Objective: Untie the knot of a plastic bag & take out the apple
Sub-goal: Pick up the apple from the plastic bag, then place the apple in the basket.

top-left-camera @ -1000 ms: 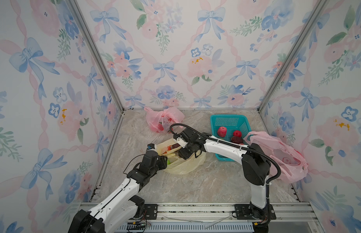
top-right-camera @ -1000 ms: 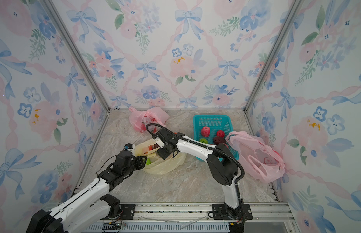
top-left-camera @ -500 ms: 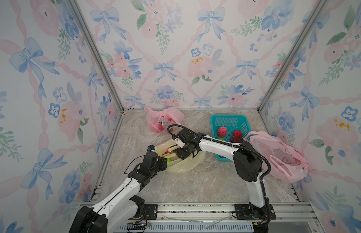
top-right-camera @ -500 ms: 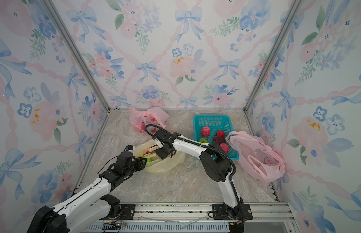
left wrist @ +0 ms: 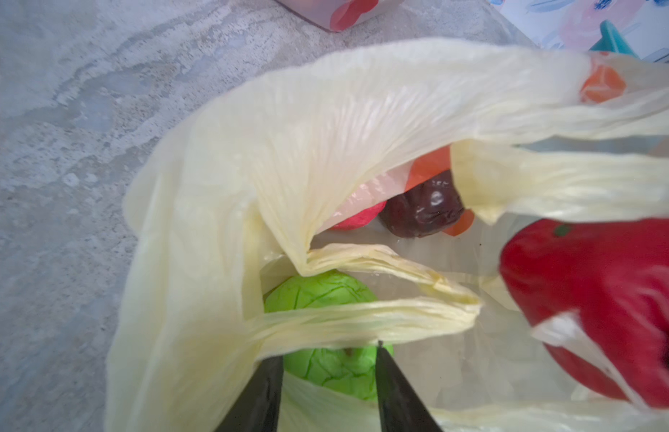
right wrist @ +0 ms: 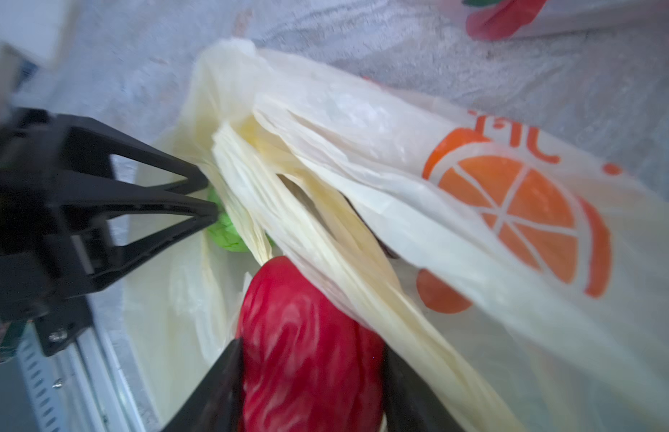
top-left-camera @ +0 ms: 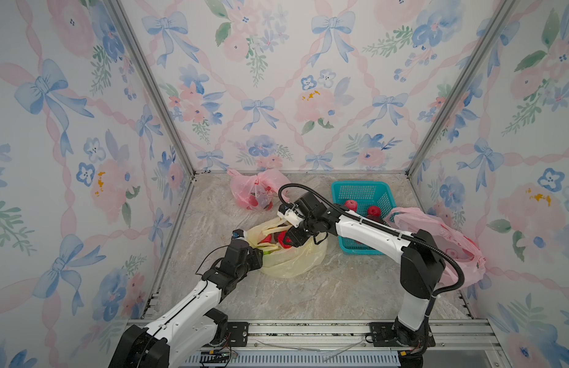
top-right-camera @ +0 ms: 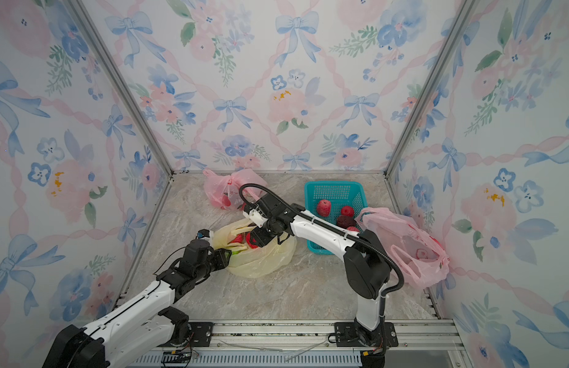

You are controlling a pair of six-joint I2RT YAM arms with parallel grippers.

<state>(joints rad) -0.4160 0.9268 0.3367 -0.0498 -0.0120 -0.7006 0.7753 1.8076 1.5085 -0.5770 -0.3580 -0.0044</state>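
**Marble desk: apple being pinched**

Marble desk (top-left-camera: 324,286) carries the yellow bag (top-left-camera: 295,261), already untied. My left pincer (left wrist: 327,359) is part open at its rim; my right pincer (right wrist: 312,374) pinches the red apple (right wrist: 310,348) inside. Next I lift clear.

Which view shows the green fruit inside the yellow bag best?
The left wrist view: the green fruit fills part of the bag's mouth. The right wrist view shows only a sliver; both top views show a green speck.
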